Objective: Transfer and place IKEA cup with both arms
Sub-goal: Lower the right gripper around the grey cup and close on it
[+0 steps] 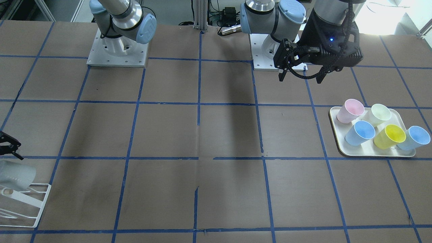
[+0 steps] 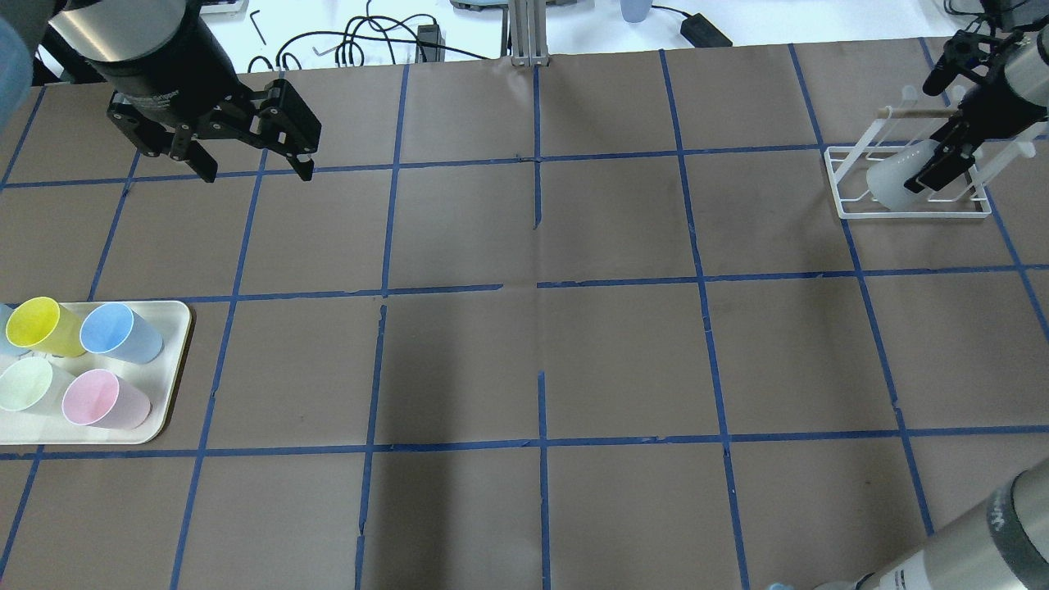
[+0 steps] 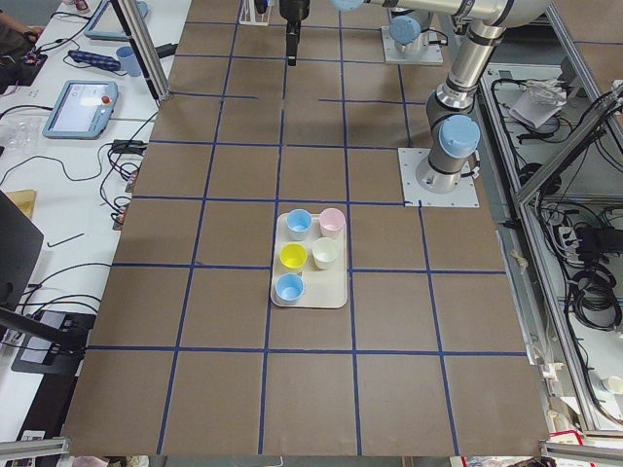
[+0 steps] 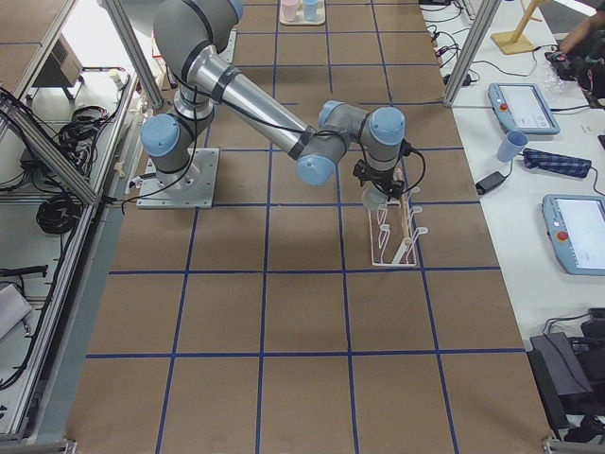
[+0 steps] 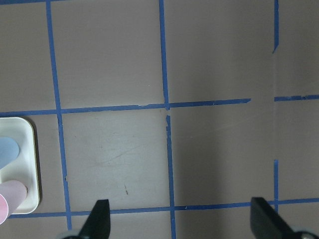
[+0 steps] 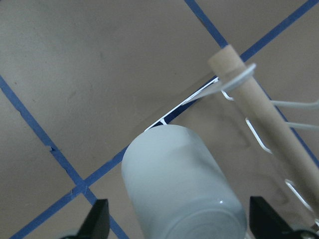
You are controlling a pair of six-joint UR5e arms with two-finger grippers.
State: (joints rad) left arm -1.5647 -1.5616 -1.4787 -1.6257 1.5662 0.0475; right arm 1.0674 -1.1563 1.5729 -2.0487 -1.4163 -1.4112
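The IKEA cup [image 2: 889,180], a pale grey-white tumbler, lies tilted in the white wire rack [image 2: 910,213] at the table's far right. It also shows in the front view [image 1: 15,175] and fills the right wrist view [image 6: 179,179]. My right gripper [image 2: 930,135] is open, with its fingers spread on either side of the cup; a small gap shows beside one fingertip [image 6: 98,219]. My left gripper [image 2: 254,168] is open and empty, hanging above bare table at the far left, behind the tray; the left wrist view [image 5: 182,221] shows its fingers wide apart.
A cream tray [image 2: 174,328] at the left edge holds yellow, light blue, pale green-white and pink cups [image 1: 351,110]. A wooden dowel [image 6: 259,119] runs along the rack's top beside the cup. Blue tape grid lines cross the brown table.
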